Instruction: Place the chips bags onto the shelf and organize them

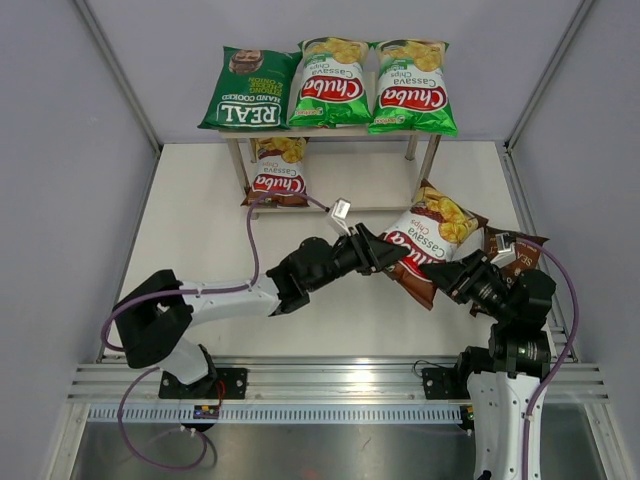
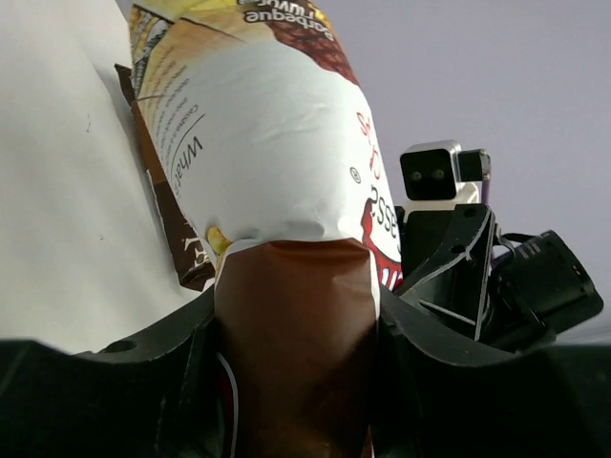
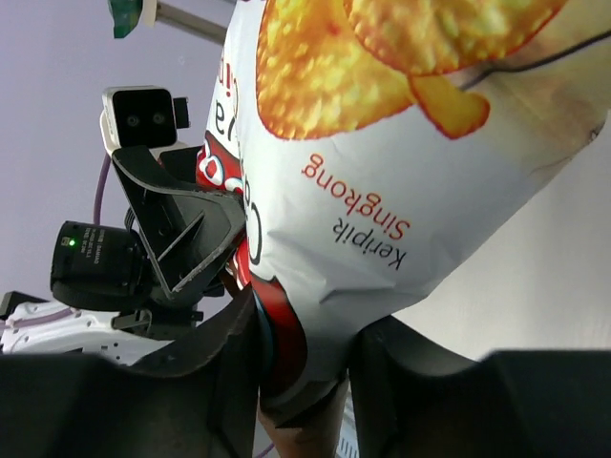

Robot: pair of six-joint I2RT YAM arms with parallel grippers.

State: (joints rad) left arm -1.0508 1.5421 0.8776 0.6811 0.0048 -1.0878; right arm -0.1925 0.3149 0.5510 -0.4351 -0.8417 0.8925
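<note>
A brown-red Chuba chips bag hangs above the table's right side between both arms. My left gripper is shut on its brown end, which fills the gap between the jaws. My right gripper stands open around the bag's other side, which still sits between its fingers. On the shelf, the top board carries a dark green REAL bag and two bright green Chuba bags. A second brown-red Chuba bag lies on the lower tier, at its left.
A dark brown bag lies on the table at the right, just behind my right arm. Grey walls close in the table on the left, right and back. The shelf's metal legs stand at the far middle.
</note>
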